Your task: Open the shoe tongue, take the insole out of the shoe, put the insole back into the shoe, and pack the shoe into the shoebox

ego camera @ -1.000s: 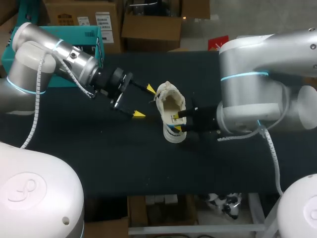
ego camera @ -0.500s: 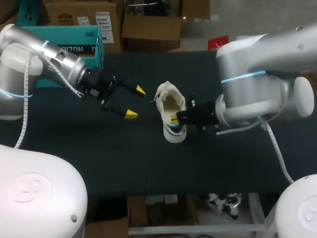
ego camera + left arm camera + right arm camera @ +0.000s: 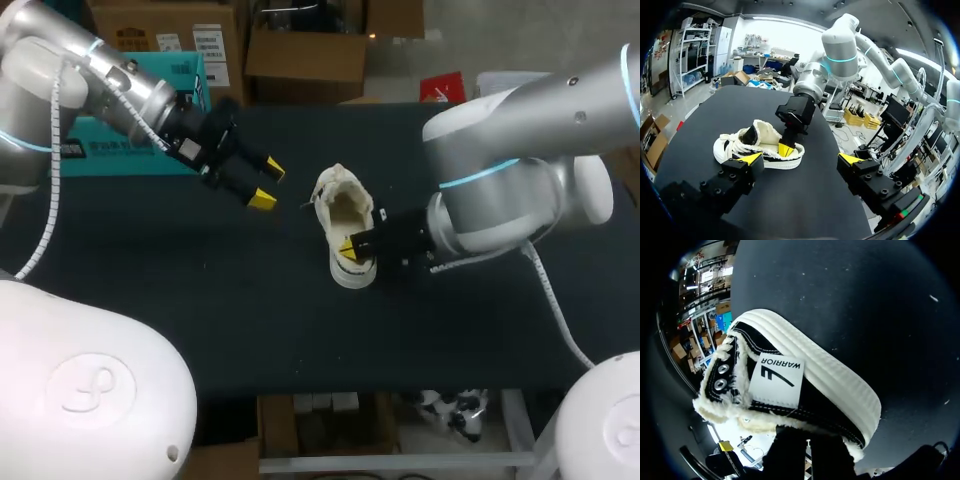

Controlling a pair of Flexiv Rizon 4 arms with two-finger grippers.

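The shoe [image 3: 345, 225] stands on its sole at the middle of the dark table [image 3: 300, 330], opening upward, with the fleece lining exposed. The right gripper [image 3: 347, 245] comes in from the shoe's right side. Its fingers are closed inside the shoe at the heel end, and in the left wrist view one yellow tip lies inside the opening. The left gripper [image 3: 268, 184] hangs above the table left of the shoe and apart from it, with its fingers spread and nothing between them. The teal shoebox [image 3: 110, 162] sits at the table's far left edge, partly behind the left arm.
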